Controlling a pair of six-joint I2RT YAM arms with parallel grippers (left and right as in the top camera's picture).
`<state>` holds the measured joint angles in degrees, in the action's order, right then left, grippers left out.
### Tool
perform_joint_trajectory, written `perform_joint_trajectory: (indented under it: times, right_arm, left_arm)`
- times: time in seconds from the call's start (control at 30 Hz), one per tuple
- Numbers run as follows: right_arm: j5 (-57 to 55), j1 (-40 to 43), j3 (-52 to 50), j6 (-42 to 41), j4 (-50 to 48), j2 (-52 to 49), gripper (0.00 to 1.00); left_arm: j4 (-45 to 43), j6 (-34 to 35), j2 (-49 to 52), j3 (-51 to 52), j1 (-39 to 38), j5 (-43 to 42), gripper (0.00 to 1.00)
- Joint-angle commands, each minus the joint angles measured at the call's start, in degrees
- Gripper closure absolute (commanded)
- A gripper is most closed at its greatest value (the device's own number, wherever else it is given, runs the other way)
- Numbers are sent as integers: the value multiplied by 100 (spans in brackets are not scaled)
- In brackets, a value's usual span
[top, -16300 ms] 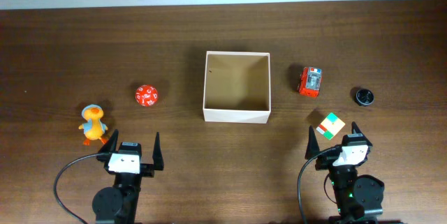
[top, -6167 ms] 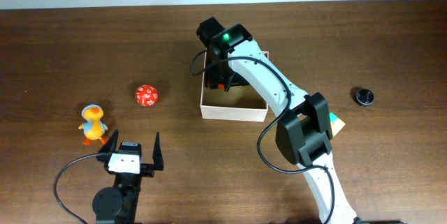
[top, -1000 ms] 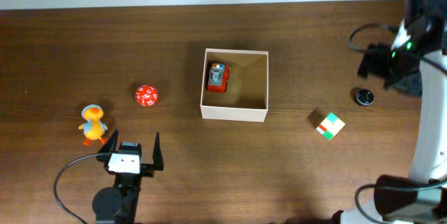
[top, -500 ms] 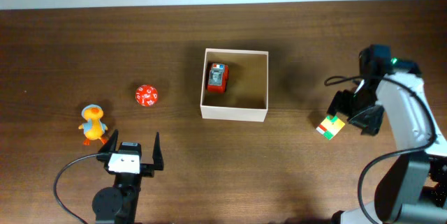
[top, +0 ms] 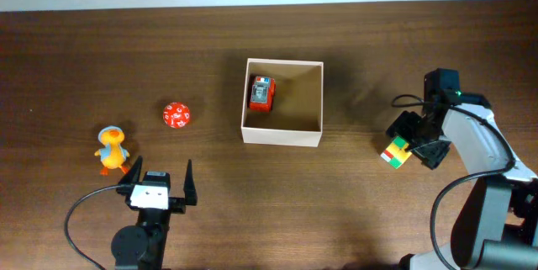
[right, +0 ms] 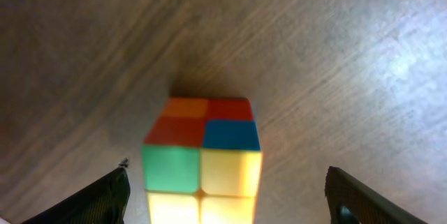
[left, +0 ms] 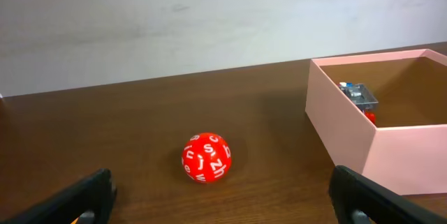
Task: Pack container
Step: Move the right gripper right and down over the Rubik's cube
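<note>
Dark wooden table [top: 84,51] fills the overhead view. At its upper middle stands the container [top: 282,138], with a red toy car [top: 261,93] in its upper left corner. At the right, the right gripper [top: 415,140] hangs over a colour cube [top: 395,151], fingers spread wide on both sides, not touching. At the lower left, the left gripper [top: 160,178] is also spread, holding nothing.

Even bright lighting, glare on wood, right-wrist view blurred
</note>
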<state>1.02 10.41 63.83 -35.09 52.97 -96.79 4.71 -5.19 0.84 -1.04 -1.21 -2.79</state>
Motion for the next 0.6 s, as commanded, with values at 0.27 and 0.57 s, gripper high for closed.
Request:
perform_joint_trajectory:
  times: [0.27,0.57]
  right_arm:
    - [48,-232,-31,-146,-463,-96,18]
    - [9,-592,-85,-326,-651,-520,22]
  left_arm:
    - [2,-114,-44,37,-11,0,1]
    - [2,-114,-44,37,-11,0,1]
